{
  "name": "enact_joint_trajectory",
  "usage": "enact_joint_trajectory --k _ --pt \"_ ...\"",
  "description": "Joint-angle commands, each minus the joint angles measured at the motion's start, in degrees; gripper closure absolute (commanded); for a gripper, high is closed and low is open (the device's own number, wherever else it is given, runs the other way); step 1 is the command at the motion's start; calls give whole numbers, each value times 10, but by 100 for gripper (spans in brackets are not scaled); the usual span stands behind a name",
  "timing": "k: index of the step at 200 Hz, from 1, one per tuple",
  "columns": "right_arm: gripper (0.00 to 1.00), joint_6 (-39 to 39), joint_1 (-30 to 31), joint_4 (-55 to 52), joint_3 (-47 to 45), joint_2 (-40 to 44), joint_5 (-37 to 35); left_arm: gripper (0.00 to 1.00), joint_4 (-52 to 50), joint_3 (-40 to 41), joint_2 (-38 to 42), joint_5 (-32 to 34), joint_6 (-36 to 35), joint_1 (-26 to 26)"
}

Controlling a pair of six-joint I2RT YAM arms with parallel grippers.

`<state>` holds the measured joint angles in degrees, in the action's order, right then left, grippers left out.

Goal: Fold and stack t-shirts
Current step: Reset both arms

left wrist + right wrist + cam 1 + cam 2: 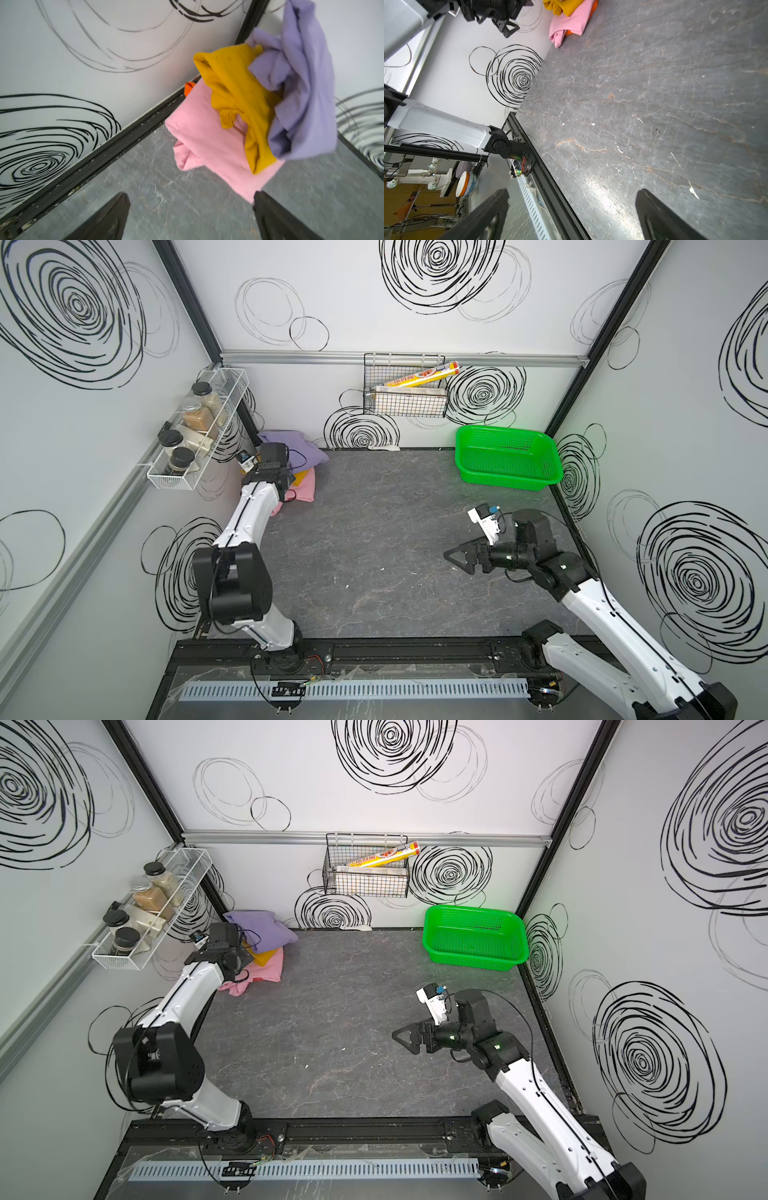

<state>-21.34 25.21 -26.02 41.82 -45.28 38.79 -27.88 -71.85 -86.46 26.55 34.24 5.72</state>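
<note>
Soft rumpled t-shirts (234, 89) heaped on veined slate tabletop (374, 551).

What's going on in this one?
Four shirts lie heaped in the far left corner of the table: purple on top, yellow under it, then pink, with orange at the bottom. The left arm is close by the pile, jaws open and gripping nothing. The right arm hovers over bare table on the other side, jaws open and empty too. The green basket sits in the far right corner with no shirts in it.
</note>
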Motion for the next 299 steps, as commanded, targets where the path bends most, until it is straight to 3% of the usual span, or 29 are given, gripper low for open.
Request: enact_joint_trajectory --k 1,56,82,97,118,145,174,186,212,235,249,272,299 --pt "0 10 1 -2 26 41 -34 1 126 97 106 -52 -71 -23" --pt "0 -4 2 65 -8 96 -132 1 437 384 307 -223 -189 -46" --pt "0 -11 1 73 -33 120 -198 1 601 510 349 -242 -251 -66" --pt "1 -19 1 82 -51 135 -214 1 644 551 341 -253 -269 -67" --pt "0 -36 1 96 -79 154 -223 1 673 576 304 -257 -285 -67" --pt "0 -51 1 99 -110 180 -248 1 785 598 239 -231 -316 -66" --pt "0 -80 1 115 -150 222 -288 1 906 572 115 -277 -320 -48" --pt "0 -92 2 133 -169 235 -304 1 867 544 77 -264 -321 -56" --pt "0 -86 1 179 -203 246 -336 1 1087 611 -21 -265 -323 -54" --pt "0 -69 2 233 -225 258 -378 1 991 573 -18 -203 -302 -60" --pt "0 -39 1 281 -246 268 -410 1 1039 585 -31 -199 -308 -62" --pt "0 3 1 386 -297 288 -493 1 1033 586 -27 -180 -309 -69" --pt "0 107 2 577 -399 279 -667 1 1036 588 -25 -181 -309 -68"
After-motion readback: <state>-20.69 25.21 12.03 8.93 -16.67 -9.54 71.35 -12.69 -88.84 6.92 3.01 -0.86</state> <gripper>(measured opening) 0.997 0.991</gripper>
